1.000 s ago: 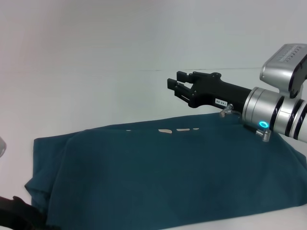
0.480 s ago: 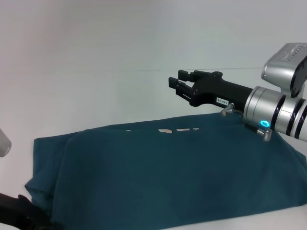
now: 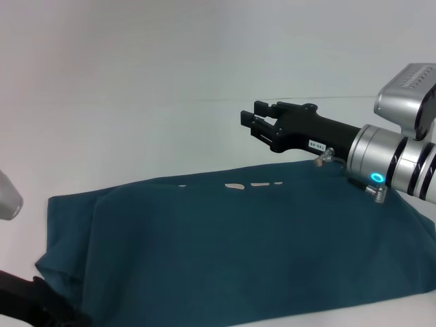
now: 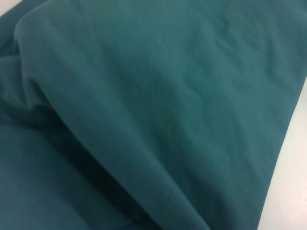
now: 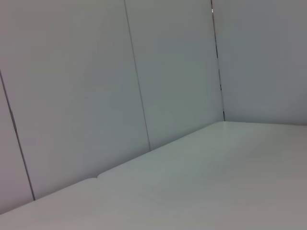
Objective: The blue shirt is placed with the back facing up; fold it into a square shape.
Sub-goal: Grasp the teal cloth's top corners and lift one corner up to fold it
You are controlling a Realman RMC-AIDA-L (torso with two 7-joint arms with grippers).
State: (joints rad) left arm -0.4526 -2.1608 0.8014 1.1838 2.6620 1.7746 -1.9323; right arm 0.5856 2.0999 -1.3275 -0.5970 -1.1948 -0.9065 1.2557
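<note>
A white desk (image 3: 136, 136) meets pale panelled walls (image 5: 72, 96). The blue shirt (image 3: 238, 252) lies folded across its near side, white lettering peeking out. The right gripper (image 3: 253, 121) hangs above the shirt's far edge, jaws open. The left gripper (image 3: 30, 306) is cut off at the near corner; I cannot tell its jaws' state.

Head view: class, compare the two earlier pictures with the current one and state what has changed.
The right pincer drifted slightly up and to the right, above the blue shirt, holding nothing. At the left edge, the left arm's grey part rose further into view. The shirt's fold near the left gripper shifted slightly right.
</note>
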